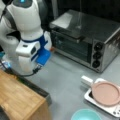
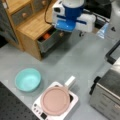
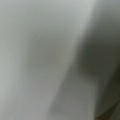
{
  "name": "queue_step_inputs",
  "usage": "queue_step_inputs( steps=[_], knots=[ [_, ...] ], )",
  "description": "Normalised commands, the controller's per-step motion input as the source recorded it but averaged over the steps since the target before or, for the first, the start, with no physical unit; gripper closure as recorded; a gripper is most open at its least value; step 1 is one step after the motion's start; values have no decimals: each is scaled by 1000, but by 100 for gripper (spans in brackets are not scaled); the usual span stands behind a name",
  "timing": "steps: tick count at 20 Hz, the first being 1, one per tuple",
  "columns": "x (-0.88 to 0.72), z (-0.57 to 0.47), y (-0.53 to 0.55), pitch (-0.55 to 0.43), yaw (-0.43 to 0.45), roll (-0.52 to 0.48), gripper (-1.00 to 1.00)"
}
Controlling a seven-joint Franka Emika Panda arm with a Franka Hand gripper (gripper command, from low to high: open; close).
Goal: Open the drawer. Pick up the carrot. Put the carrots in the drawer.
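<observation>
1. Front view: arm [image 1: 26, 37] fills upper left, over the open drawer [image 1: 35, 87] beside the wood cabinet [image 1: 17, 100]. Gripper hidden; fingers' state: can't tell. Oven [image 1: 85, 37] upper right, grey desk [image 1: 65, 82].
2. Front view: drawer [image 2: 50, 41] open, upper left; carrot [image 2: 46, 36] lies inside. Judged: last step about done; bowl [image 2: 28, 79] and pink plate [image 2: 55, 100] sit lower in frame.
3. Wrist view: only grey blur, nothing readable.

drawer [image 2: 51, 40]: grey, standing pulled open from the wooden cabinet
carrot [image 2: 46, 36]: small, orange, lying inside the open drawer
</observation>
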Motion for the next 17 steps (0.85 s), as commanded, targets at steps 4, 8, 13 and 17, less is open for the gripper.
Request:
queue_step_inputs(
  steps=[4,8,13,17],
  knots=[
    [34,102,249,18,-112,56,-100],
    [-39,124,201,-93,-176,198,-100],
    [-110,79,130,-6,-184,122,-100],
    [-47,23,176,3,-216,45,-100]
  ],
)
